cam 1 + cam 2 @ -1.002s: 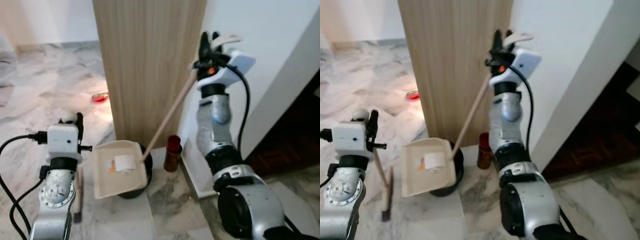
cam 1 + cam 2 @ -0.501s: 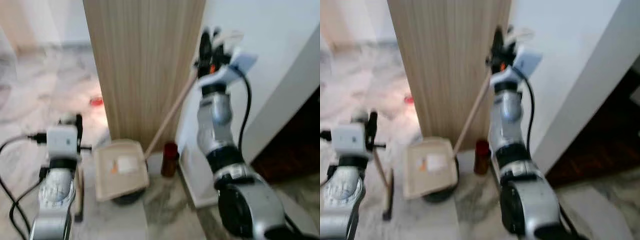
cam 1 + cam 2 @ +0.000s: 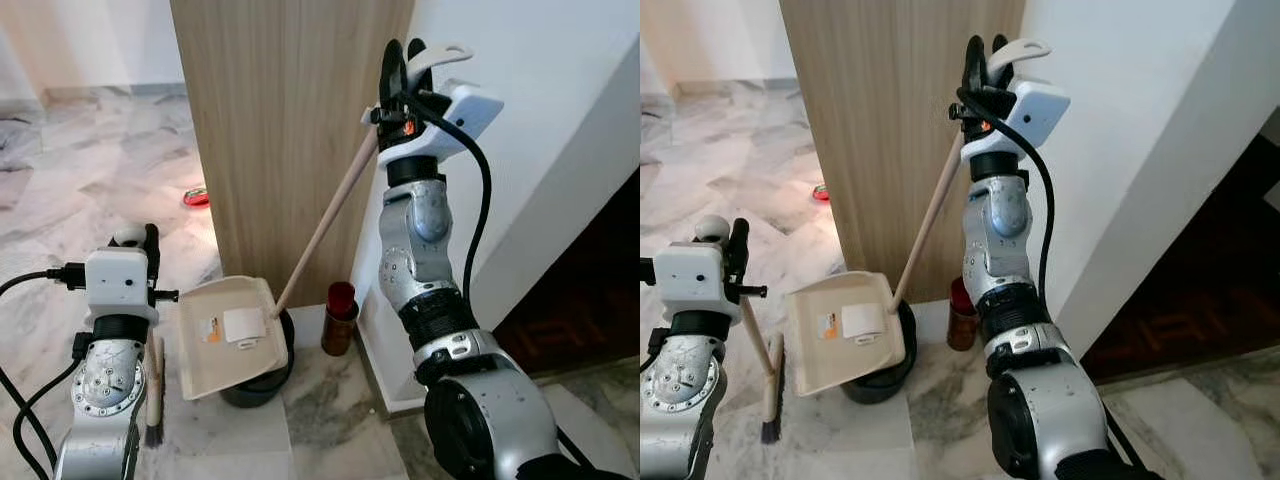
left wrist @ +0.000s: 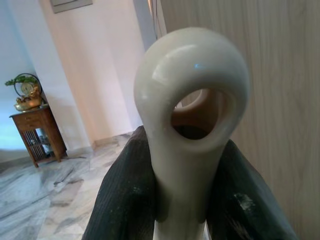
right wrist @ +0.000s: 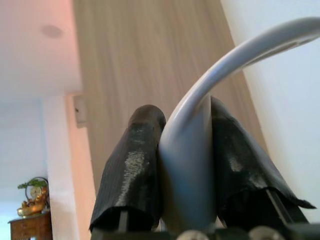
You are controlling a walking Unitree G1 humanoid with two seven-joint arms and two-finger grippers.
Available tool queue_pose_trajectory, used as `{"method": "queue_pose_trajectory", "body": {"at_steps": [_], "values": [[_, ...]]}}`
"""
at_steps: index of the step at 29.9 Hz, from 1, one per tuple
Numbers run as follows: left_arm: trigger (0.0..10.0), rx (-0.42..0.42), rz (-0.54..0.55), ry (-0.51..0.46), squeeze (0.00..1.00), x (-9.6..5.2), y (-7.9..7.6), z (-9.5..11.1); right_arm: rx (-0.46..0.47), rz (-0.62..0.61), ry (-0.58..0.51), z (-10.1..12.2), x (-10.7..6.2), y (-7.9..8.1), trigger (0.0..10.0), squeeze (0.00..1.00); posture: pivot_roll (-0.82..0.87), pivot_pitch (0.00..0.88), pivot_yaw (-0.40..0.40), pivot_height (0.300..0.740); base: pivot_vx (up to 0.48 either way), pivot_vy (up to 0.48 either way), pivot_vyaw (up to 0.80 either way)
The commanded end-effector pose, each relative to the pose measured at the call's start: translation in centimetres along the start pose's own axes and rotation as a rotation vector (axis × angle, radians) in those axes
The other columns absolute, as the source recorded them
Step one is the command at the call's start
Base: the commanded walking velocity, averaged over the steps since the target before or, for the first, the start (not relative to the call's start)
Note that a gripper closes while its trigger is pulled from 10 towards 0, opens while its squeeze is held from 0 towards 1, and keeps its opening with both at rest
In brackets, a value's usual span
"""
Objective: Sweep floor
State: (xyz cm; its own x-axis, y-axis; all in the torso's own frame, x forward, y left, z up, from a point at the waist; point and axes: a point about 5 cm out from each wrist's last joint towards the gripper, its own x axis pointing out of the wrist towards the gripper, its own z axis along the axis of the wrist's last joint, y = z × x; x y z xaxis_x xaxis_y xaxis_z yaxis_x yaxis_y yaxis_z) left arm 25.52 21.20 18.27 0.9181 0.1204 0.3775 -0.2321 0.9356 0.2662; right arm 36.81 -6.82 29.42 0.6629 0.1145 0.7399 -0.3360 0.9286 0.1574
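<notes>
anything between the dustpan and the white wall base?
Yes, in the left eye view: a dark red cylindrical container stands on the floor between the dustpan and the white wall base.

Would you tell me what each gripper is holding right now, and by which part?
The right gripper clamps the dustpan by its handle's curved top end. The left gripper holds the broom by its looped handle tip.

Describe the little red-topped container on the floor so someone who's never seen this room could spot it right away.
Find the tall wooden panel where it meets the white wall. At its foot, right of the black bin and cream dustpan, stands a small brown cylinder with a red top, the only upright red-capped thing there.
</notes>
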Motion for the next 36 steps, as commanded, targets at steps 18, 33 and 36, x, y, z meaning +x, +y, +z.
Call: {"method": "queue_pose_trajectory", "body": {"at_steps": [18,33,36], "values": [[10.0,0.014,-0.015,-0.088,0.00,0.2,-0.1,1.6,-0.165,0.151,-0.366,4.9,-1.1,3.9,10.0,0.00,0.22,0.014,-0.061,0.740,0.000,0.000,0.00],[10.0,0.010,-0.021,-0.088,0.00,0.1,-0.3,1.6,-0.133,0.222,-0.373,5.0,-3.0,7.0,10.0,0.00,0.21,0.022,-0.068,0.740,0.000,0.000,0.00],[10.0,0.007,-0.019,-0.088,0.00,0.0,-0.4,1.6,-0.138,0.271,-0.387,5.1,-3.6,8.0,10.0,0.00,0.21,0.022,-0.073,0.740,0.000,0.000,0.00]]}}
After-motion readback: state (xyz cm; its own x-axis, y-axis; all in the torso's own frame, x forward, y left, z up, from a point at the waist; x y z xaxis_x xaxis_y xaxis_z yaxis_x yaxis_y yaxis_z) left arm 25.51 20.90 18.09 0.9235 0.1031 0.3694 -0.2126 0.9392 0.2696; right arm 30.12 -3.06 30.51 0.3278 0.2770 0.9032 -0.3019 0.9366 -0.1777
